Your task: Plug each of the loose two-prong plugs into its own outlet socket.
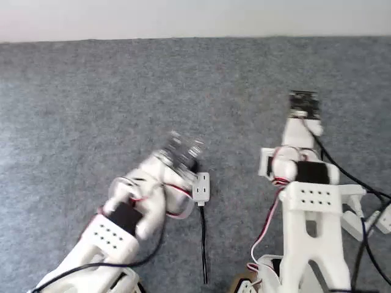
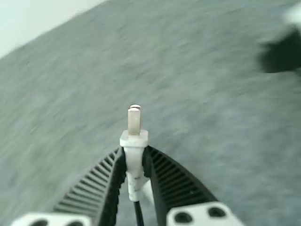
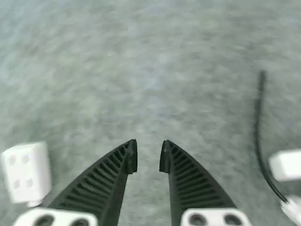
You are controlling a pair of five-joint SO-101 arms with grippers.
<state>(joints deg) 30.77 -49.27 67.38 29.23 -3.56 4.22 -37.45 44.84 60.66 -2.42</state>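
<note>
Left gripper (image 2: 134, 157): ribbed black jaws pinching white two-prong plug (image 2: 134, 140), flat metal prongs pointing outward over grey felt-like table (image 1: 91, 91). White rectangular outlet socket (image 1: 201, 187) lies on table near it. Right gripper (image 3: 147, 155): jaws slightly spread, empty.

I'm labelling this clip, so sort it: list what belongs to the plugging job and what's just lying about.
Job: two-prong plug, clamped in the left gripper; outlet socket on its black cord; white slotted block, likely another socket, beside the nearly shut, empty right gripper.

Lying about: grey mat; pale wall behind it.
</note>
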